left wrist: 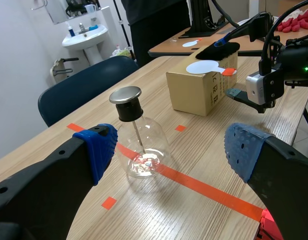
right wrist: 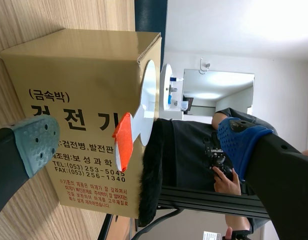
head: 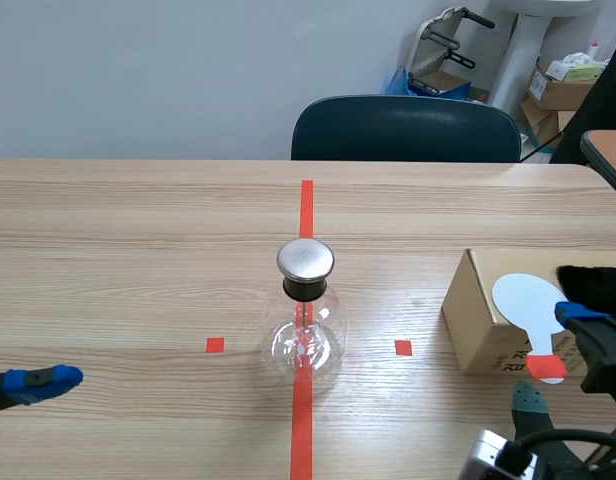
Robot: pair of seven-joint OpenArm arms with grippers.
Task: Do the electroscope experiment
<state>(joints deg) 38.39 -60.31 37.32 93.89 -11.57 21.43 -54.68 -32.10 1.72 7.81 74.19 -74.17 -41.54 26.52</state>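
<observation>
Across the pale wooden table [head: 138, 250], beyond a dark blue chair [head: 408, 130] at the far edge, we note a plain wall. Electroscope [head: 305, 320]: clear glass flask, black stopper, round metal cap, upright mid-table on the tape line. Left gripper [left wrist: 169, 150] near left, jaws apart. Right gripper [right wrist: 139, 140] spread wide facing the cardboard box [head: 478, 320] at right.

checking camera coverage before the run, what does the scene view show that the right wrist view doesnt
In the scene view but not the right wrist view: the glass electroscope flask with its metal cap, standing on the orange-red tape line. In the right wrist view but not the scene view: a wall mirror and a person's hand beyond the box. Both: the cardboard box, with the white paddle and the black fur on top.
</observation>
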